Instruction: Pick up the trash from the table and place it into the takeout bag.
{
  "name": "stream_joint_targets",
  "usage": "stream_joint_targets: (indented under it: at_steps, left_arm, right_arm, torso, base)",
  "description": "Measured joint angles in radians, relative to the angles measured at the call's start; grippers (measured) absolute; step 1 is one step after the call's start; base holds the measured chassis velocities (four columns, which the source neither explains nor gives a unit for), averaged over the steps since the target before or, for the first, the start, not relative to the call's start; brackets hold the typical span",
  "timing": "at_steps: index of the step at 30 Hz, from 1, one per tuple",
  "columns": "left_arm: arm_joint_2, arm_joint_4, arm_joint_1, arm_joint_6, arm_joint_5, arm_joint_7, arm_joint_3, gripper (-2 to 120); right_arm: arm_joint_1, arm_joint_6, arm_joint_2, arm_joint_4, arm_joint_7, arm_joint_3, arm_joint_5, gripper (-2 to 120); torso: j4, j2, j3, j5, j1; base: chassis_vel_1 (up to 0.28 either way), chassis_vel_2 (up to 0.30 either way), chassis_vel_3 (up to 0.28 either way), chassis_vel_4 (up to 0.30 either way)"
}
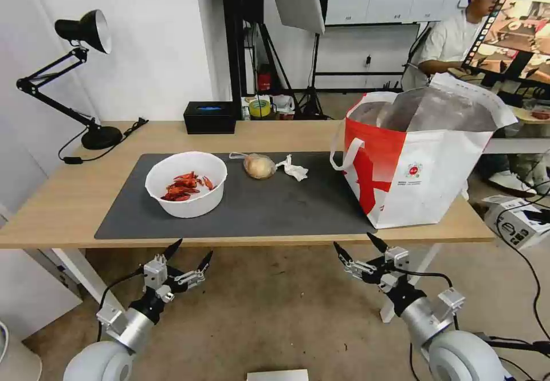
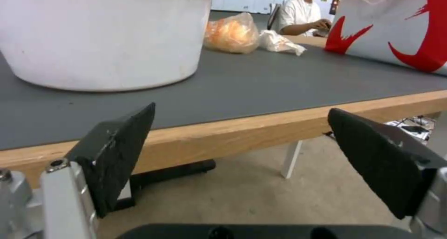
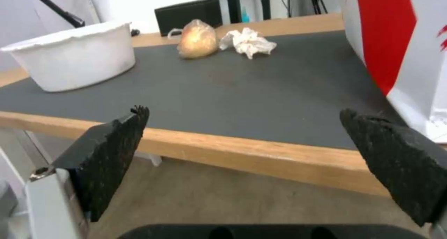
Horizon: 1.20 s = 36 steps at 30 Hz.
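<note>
We found both grippers, left (image 1: 189,254) and right (image 1: 358,246), spread apart below the table (image 1: 69,197); the bowl (image 1: 186,183) looked rigid, best gripped at its rim.

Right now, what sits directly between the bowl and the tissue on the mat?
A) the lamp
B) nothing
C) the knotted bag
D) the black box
C: the knotted bag lies on the mat between the bowl and the tissue, close beside the tissue.
</note>
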<state>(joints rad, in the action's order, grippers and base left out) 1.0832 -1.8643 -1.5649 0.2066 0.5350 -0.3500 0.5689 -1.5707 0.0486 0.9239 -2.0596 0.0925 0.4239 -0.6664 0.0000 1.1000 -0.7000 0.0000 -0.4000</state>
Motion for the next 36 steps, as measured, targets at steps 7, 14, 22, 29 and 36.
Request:
stream_joint_targets:
  at_steps: [7,14,22,29,36]
  left_arm:
    - [0.0,-0.01,0.008,-0.001,0.0,0.006,-0.01,100]
    - [0.002,-0.03,0.01,-0.013,-0.019,0.027,-0.015,100]
    - [0.006,-0.015,0.024,-0.019,-0.024,0.047,-0.021,100]
    - [0.003,0.007,0.044,-0.024,-0.023,0.057,-0.028,100]
    - [0.011,0.016,0.042,-0.02,-0.034,0.06,-0.033,100]
  right_arm:
    - [0.089,-0.03,-0.043,0.026,0.006,-0.058,-0.033,100]
    - [0.306,-0.073,-0.103,0.032,-0.056,-0.203,-0.065,100]
    - [0.645,-0.146,-0.084,0.116,-0.191,-0.437,-0.098,100]
    - [0.904,-0.23,0.019,0.283,-0.298,-0.612,-0.201,100]
    - [1.118,-0.361,0.162,0.463,-0.45,-0.709,-0.232,100]
  torso:
    - [0.0,0.0,0.0,0.0,0.0]
    - [0.0002,0.0,0.0,0.0,0.0]
    - [0.0001,0.0,0.0,-0.0001,0.0]
    - [0.0,0.0,0.0,0.0,0.0]
    - [0.0002,0.0,0.0,-0.0003,0.0]
  base:
    - [0.0,0.0,0.0,0.0]
    - [0.0,0.0,0.0,0.0]
    - [0.0,0.0,0.0,0.0]
    - [0.0,0.0,0.0,0.0]
    - [0.0,0.0,0.0,0.0]
